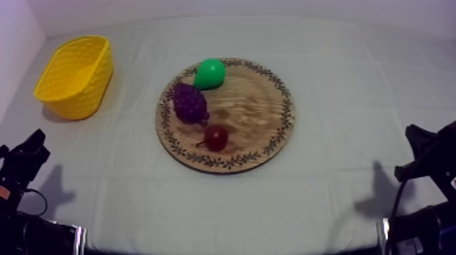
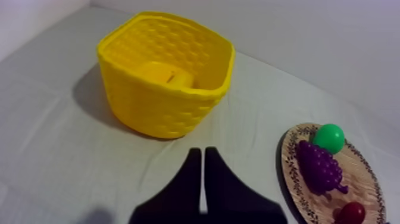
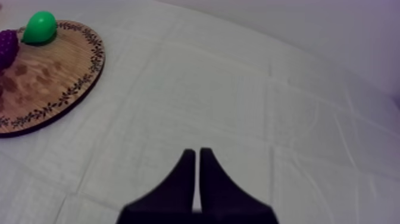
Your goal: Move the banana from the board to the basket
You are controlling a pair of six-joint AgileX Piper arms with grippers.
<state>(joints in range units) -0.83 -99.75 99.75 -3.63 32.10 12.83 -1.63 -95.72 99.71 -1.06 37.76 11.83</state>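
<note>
While both of our arms sit low at the near edge of the worktop under its grey-white cloth, we find the yellow toy banana lying inside the yellow basket with honeycomb-patterned walls, down near its far wall and partly hidden behind the near rim. The yellow basket stands upright at the far left of the worktop, well apart from the round wooden board with a patterned rim, which lies flat in the middle. On the board we see three toy fruits: a green pear at the far edge, a bunch of dark purple grapes just beside it toward the near left, and a small red fruit with a thin stem nearer to us, close to the grapes but apart from them. Our left hand is narrow, its two black fingers pressed together into a wedge with nothing between them; it is over bare cloth and points toward the basket, with the board off to its right. Our right hand is narrow too, fingers together and holding nothing, over bare cloth to the right of the board.
</note>
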